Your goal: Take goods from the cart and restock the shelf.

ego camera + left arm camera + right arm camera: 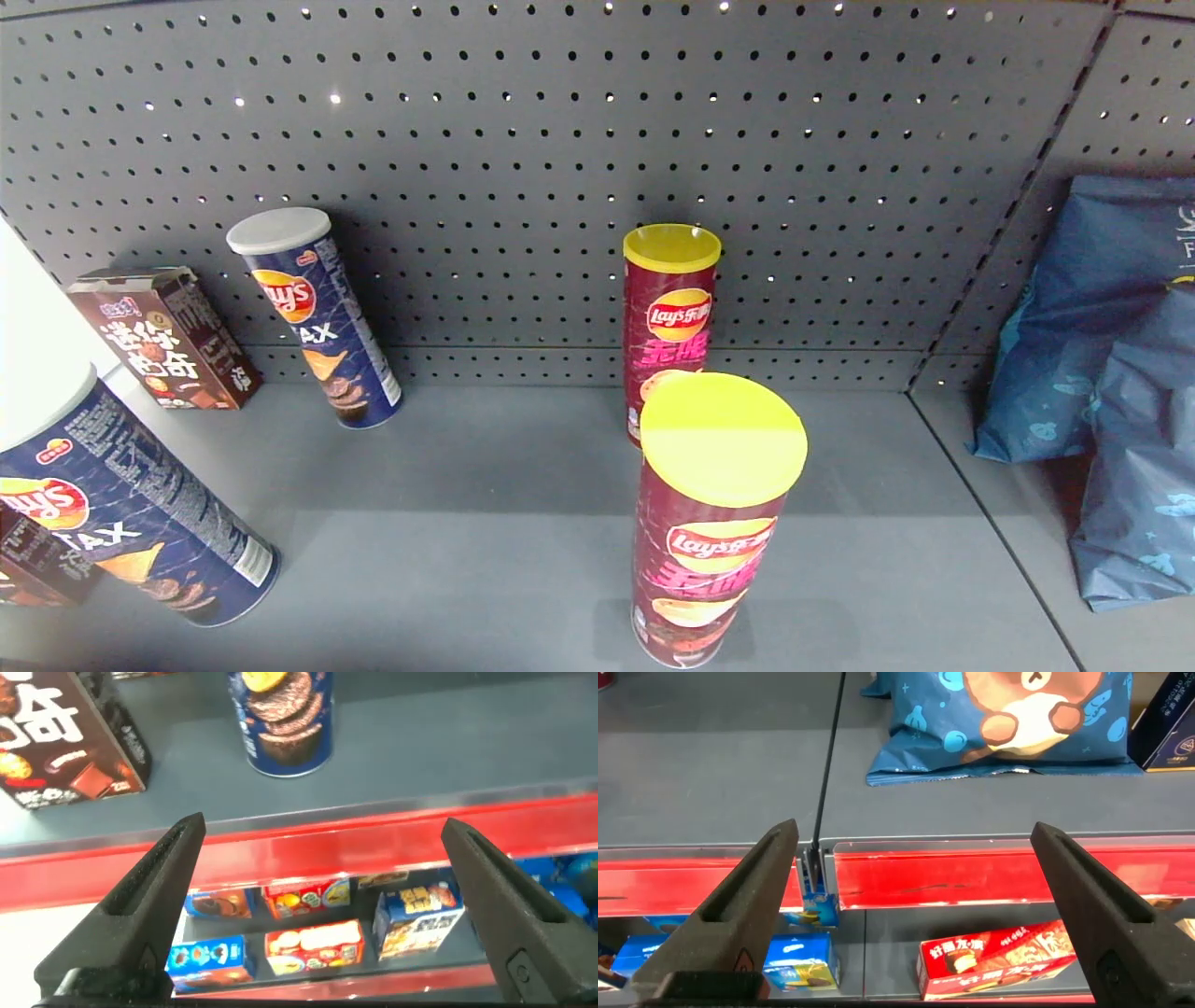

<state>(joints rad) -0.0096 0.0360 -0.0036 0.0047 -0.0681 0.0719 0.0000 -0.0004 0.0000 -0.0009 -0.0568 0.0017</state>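
On the shelf [485, 532] stands a maroon, yellow-lidded can [707, 560].

Head cam: high, close, down onto shelf [485, 523]. Wrist cams: low, at front edge, same shelf.

A grey pegboard panel [597, 140] stands at the back. A brown chocolate box [173, 345] stands just in front of its left part. Blue snack bags [1092, 355] sit beyond its right end.
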